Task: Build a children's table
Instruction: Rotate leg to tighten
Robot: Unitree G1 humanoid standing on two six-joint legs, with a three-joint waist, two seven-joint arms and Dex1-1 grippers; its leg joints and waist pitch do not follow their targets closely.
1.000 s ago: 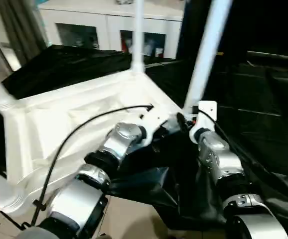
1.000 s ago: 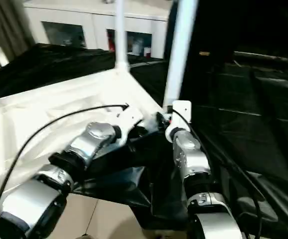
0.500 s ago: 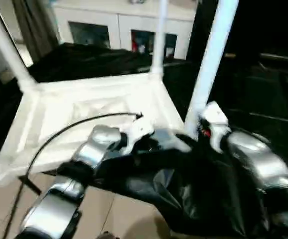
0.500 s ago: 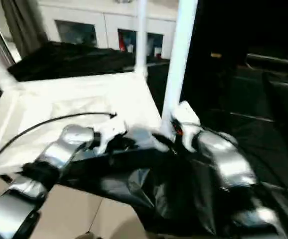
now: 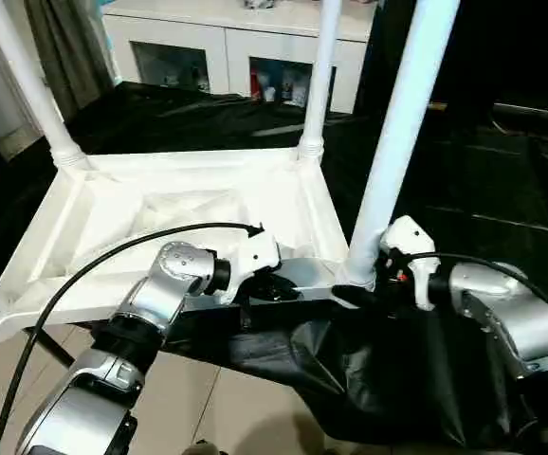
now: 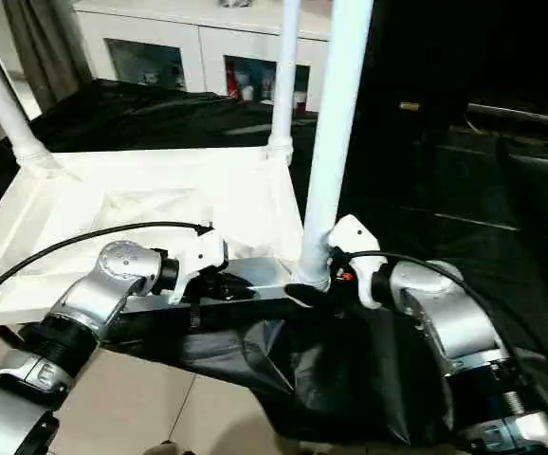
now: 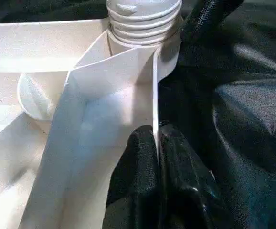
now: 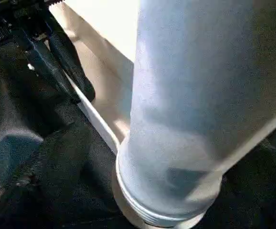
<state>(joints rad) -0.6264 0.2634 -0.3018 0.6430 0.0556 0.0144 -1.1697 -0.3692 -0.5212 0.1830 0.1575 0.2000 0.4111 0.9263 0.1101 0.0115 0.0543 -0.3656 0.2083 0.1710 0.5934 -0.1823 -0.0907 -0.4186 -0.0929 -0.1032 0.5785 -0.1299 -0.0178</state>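
Up close, my left gripper (image 7: 156, 143) has its two black fingers pinching the thin raised rim of the white plastic tabletop (image 5: 189, 213) along its near edge, one finger on each side of the rim. My right gripper (image 5: 355, 296) sits at the near right corner with its fingers spread wide, just beside the base of the nearest leg (image 5: 399, 133); I cannot tell whether they touch it. That leg is a smooth white tube, screwed by a ribbed collar into a round corner socket. The tabletop lies upside down on wrinkled black cloth (image 5: 369, 379), legs pointing up. Two more legs (image 5: 319, 76) rise at the far corners. Right of the corner lies open black cloth; pale floor tiles (image 5: 208, 417) show below the near edge.
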